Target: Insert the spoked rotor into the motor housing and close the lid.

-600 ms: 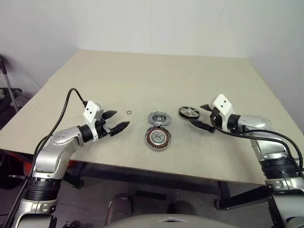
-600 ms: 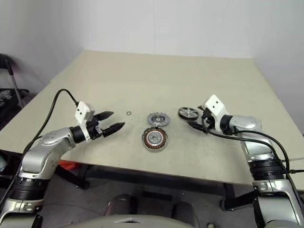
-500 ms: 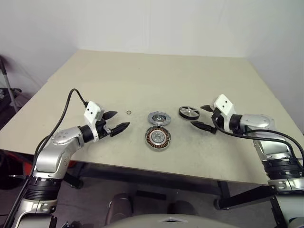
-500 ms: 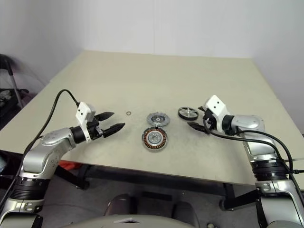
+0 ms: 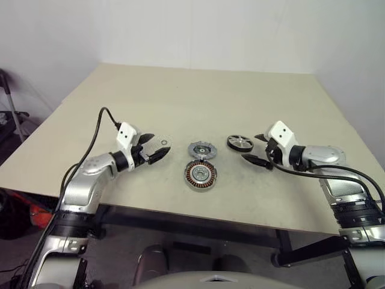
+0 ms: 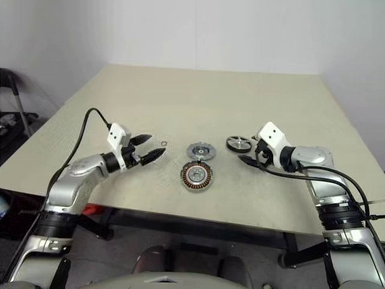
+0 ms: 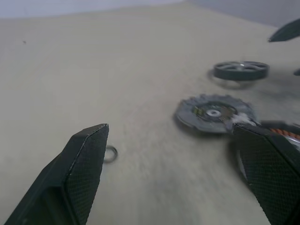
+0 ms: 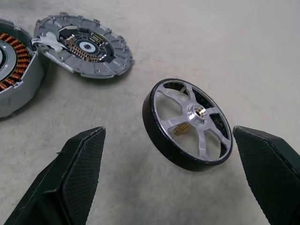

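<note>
Near the frame's centre, the motor housing [image 5: 200, 175] sits on the beige table [image 5: 198, 96], the lid [image 5: 201, 149] just behind it, touching. Centre-left, the left gripper [image 5: 157, 147] hovers open and empty; centre-right, the right gripper [image 5: 258, 150] gapes empty beside the spoked rotor [image 5: 239, 142].

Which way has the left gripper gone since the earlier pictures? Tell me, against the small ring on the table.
Yes. The left gripper has moved forward and toward the centre; its open fingers now reach the small ring, nearer the lid.
</note>
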{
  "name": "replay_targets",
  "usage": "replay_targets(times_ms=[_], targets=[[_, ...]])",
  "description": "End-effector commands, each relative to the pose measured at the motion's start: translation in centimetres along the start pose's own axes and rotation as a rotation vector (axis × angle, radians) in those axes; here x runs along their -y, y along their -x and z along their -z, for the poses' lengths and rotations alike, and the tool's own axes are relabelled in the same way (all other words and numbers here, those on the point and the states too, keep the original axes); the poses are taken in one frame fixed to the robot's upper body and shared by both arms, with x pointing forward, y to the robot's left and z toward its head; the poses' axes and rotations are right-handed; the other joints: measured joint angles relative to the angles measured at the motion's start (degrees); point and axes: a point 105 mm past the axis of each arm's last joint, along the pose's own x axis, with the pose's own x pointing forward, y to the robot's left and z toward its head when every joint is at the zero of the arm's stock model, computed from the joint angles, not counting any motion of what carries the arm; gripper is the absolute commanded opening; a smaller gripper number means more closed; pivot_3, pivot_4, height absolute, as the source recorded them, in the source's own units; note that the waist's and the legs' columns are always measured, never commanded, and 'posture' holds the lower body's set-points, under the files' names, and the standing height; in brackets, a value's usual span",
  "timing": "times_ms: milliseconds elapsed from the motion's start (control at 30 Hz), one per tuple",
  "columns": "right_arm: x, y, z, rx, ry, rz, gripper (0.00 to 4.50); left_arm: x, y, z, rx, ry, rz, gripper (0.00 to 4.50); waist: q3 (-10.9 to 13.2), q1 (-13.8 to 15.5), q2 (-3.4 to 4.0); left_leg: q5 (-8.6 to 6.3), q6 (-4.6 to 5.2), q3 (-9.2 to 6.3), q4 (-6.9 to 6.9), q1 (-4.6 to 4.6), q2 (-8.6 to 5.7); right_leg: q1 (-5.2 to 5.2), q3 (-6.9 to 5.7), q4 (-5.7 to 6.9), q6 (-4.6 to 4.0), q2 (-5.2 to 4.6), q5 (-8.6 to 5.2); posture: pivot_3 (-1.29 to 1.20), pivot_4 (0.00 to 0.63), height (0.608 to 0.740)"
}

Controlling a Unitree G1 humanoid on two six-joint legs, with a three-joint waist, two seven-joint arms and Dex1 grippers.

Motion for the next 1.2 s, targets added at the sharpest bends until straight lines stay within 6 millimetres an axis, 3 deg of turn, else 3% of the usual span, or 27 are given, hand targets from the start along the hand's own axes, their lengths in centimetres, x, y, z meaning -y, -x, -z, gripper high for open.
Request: replay_targets(times_ms=[33, 300, 733, 967, 1067, 1133, 1200], targets=[[0.1, 0.2, -1.4, 0.037, 0.057, 0.009, 4.5, -0.6, -0.6, -1.4, 0.04, -0.066, -0.02, 4.45, 0.0, 0.0, 0.0, 0.0, 0.0, 0.0, 0.0, 0.0, 0.0, 0.0, 0.0, -0.01, 0.0, 0.0, 0.0, 0.0, 0.0, 0.74], [0.5, -0.3, -1.3, 0.023, 0.092, 0.05, 4.5, -0.4, -0.8, -1.6, 0.052, -0.07, -0.021, 4.45, 0.0, 0.0, 0.02, 0.0, 0.0, 0.0, -0.01, 0.0, 0.01, -0.02, -0.01, -0.01, -0.05, 0.0, -0.03, 0.0, 0.0, 0.74], [0.8, -3.2, 0.0, -0.017, 0.107, 0.091, 4.5, -0.3, -0.5, -1.5, 0.054, -0.069, -0.041, 4.45, 0.0, 0.0, 0.03, 0.0, -0.01, 0.0, -0.01, 0.02, 0.01, 0.0, -0.01, 0.05, -0.06, 0.0, -0.03, 0.0, 0.0, 0.74], [1.5, -3.2, -0.5, -0.003, 0.129, 0.131, 2.17, -0.2, -0.3, -1.2, 0.051, -0.071, -0.054, 4.5, 0.0, -0.1, 0.03, 0.0, 0.0, 0.0, -0.01, 0.02, 0.02, -0.01, -0.01, 0.05, -0.06, 0.01, -0.03, 0.0, 0.0, 0.74], [1.8, -3.3, -0.7, 0.009, 0.119, 0.141, 2.17, -0.3, -0.3, -1.2, 0.05, -0.073, -0.062, 4.5, 0.0, -0.1, 0.03, 0.0, 0.0, 0.0, -0.01, 0.03, 0.01, -0.01, -0.01, 0.05, -0.06, 0.01, -0.03, 0.0, 0.0, 0.74], [1.9, -3.3, -0.7, 0.007, 0.11, 0.146, 1.86, -0.4, -0.3, -1.2, 0.049, -0.074, -0.068, 4.5, 0.0, -0.1, 0.03, 0.0, 0.0, 0.0, -0.01, 0.03, 0.02, -0.01, -0.01, 0.05, -0.06, 0.01, -0.03, 0.0, 0.0, 0.74], [2.0, -3.4, -0.7, 0.005, 0.108, 0.144, 1.25, -0.5, -0.3, -1.2, 0.047, -0.077, -0.076, 4.5, 0.0, -0.1, 0.03, 0.0, 0.0, 0.0, -0.01, 0.02, 0.01, -0.01, -0.01, 0.05, -0.06, 0.01, -0.03, 0.0, 0.0, 0.74]])
